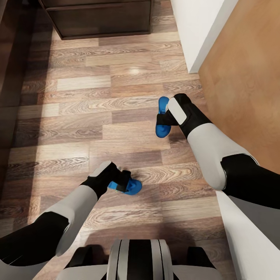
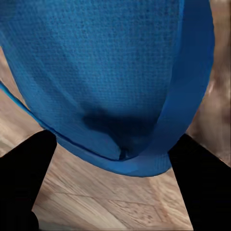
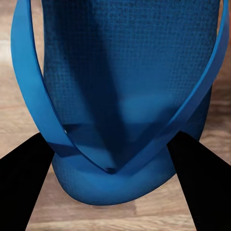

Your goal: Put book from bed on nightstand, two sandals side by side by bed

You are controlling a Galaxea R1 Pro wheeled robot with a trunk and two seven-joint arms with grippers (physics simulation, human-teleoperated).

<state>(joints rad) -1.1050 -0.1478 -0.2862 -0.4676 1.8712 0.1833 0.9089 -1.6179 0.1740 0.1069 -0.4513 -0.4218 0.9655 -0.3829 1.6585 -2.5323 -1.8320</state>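
Each of my grippers holds one of the two bright blue sandals over the wood-plank floor. My left gripper (image 1: pixel 122 182) is shut on a sandal (image 1: pixel 132 188) low in the head view, near my base. In the left wrist view the black fingers (image 2: pixel 26 178) flank that sandal's (image 2: pixel 106 72) narrow end. Farther ahead and to the right, my right gripper (image 1: pixel 165 118) is shut on the other sandal (image 1: pixel 162 129), which hangs lengthwise. The right wrist view looks along its sole and V strap (image 3: pixel 120 72), with a finger (image 3: pixel 202 178) on each side. The book is out of view.
A dark brown drawer cabinet (image 1: pixel 102 18) stands straight ahead at the far end of the floor. A dark wooden edge (image 1: pixel 8 74) runs along the left. A white wall corner (image 1: pixel 194 35) and an orange-brown panel (image 1: pixel 249 77) close in on the right.
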